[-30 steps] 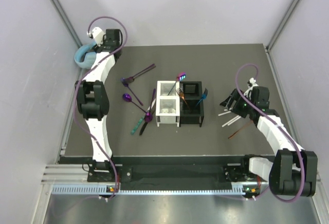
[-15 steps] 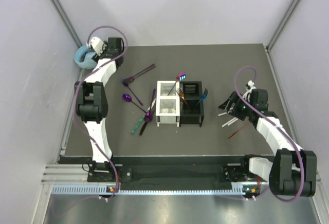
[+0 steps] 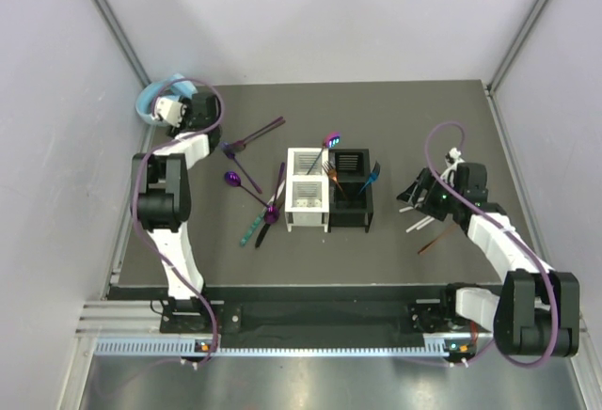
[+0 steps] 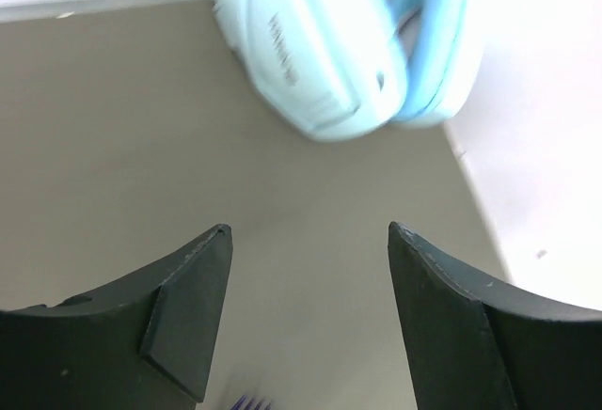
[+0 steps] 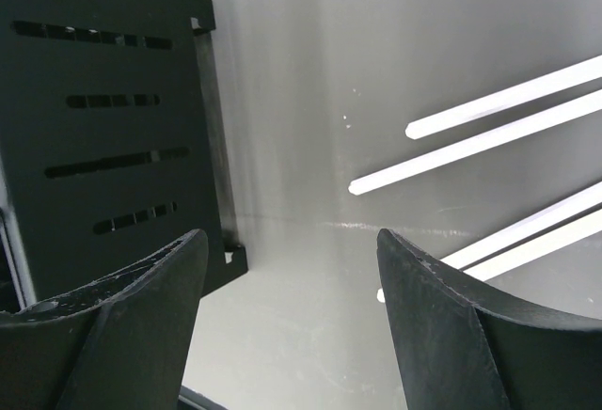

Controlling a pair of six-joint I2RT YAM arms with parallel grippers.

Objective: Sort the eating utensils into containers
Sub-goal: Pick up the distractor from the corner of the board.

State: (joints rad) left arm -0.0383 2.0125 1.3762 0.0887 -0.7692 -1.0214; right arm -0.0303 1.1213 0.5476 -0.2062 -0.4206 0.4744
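My left gripper (image 4: 308, 241) has swung to the table's (image 3: 423, 109) far-left corner, wide and empty above the headphones (image 4: 329, 43), away from the spoons (image 3: 232, 180) left of the white caddy (image 3: 303, 201). My right gripper (image 5: 290, 241), wide too, hovers beside the white sticks (image 5: 489, 118).

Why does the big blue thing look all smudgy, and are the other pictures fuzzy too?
Left wrist view: the light-blue plastic headphones are soft and blurry, with washed-out white brightness along the right side. Right wrist view: the thin white sticks look crisp. Top view: sharp and evenly lit.
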